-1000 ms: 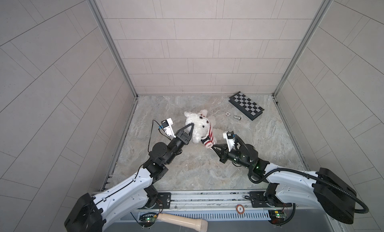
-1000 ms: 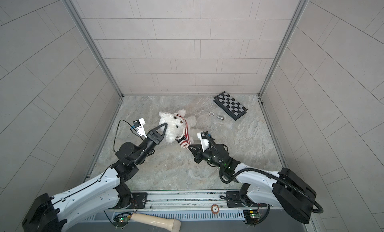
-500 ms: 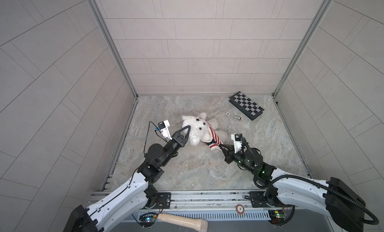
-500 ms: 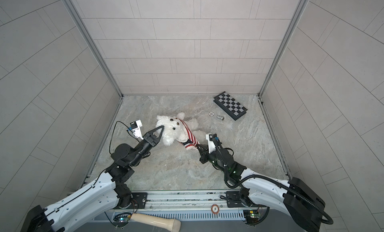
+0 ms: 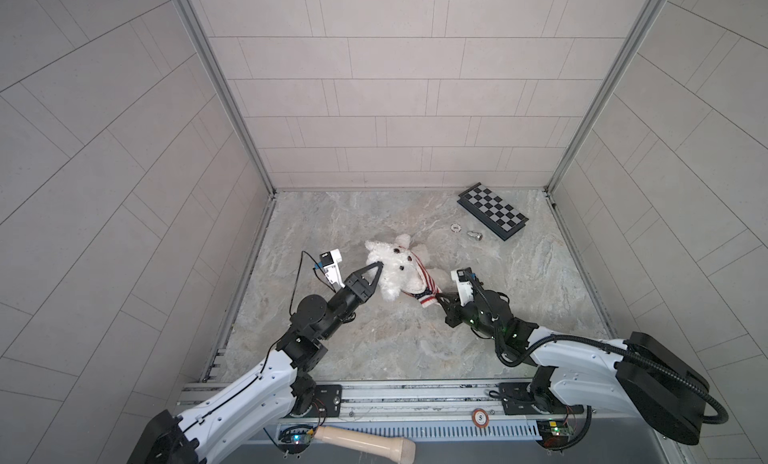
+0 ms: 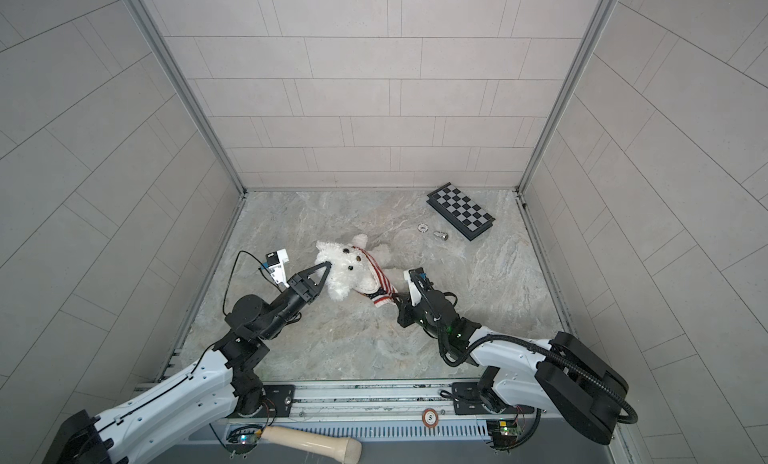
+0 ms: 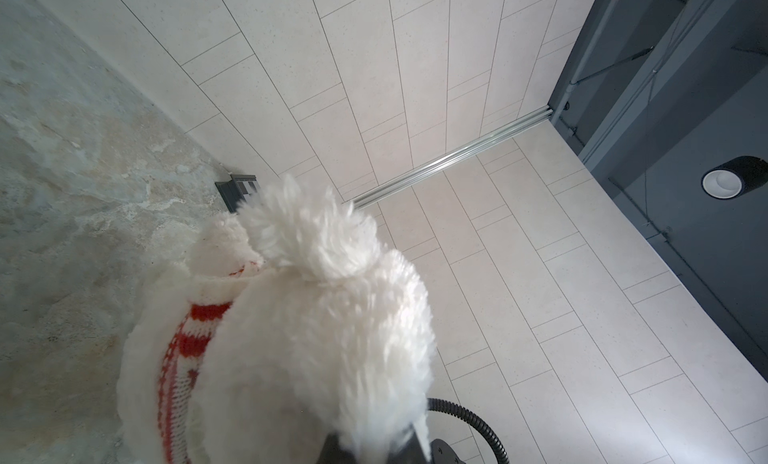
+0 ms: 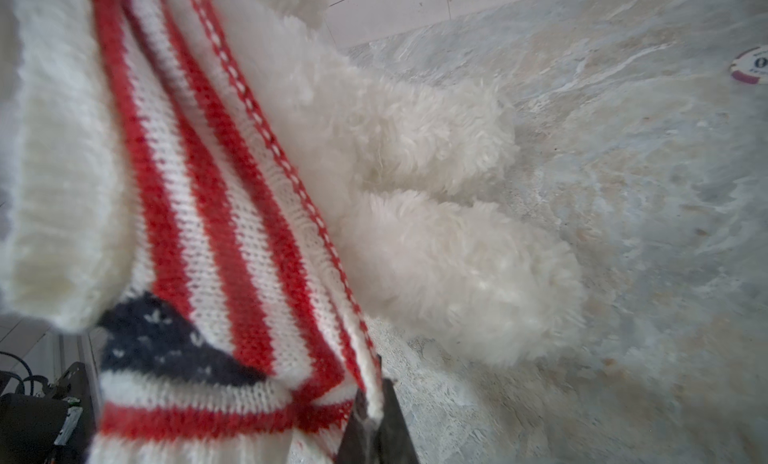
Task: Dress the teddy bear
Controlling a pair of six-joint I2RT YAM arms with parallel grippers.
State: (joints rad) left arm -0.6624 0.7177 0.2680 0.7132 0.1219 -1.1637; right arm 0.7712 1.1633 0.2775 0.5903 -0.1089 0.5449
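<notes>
One token (image 5: 480, 417) reads "5"; stars-and-stripes sweater (image 8: 216, 233) drapes teddy bear (image 5: 395, 270).

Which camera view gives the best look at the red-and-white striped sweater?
The right wrist view: the sweater fills it close up, its edge pinched by the shut right gripper. Both top views show it small, on the teddy bear. The left wrist view shows only a red-striped sliver.

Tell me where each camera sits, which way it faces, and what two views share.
Top views: overhead at the front, looking down on the table; both arms, left gripper at the teddy bear, right gripper on the sweater.
Left wrist: on that arm, facing past the bear's head to the walls; dark fingers.
Right wrist: low, facing sweater and bear's legs; fingertips pinching the knit.
Shared: sweater in both wrist views.
</notes>
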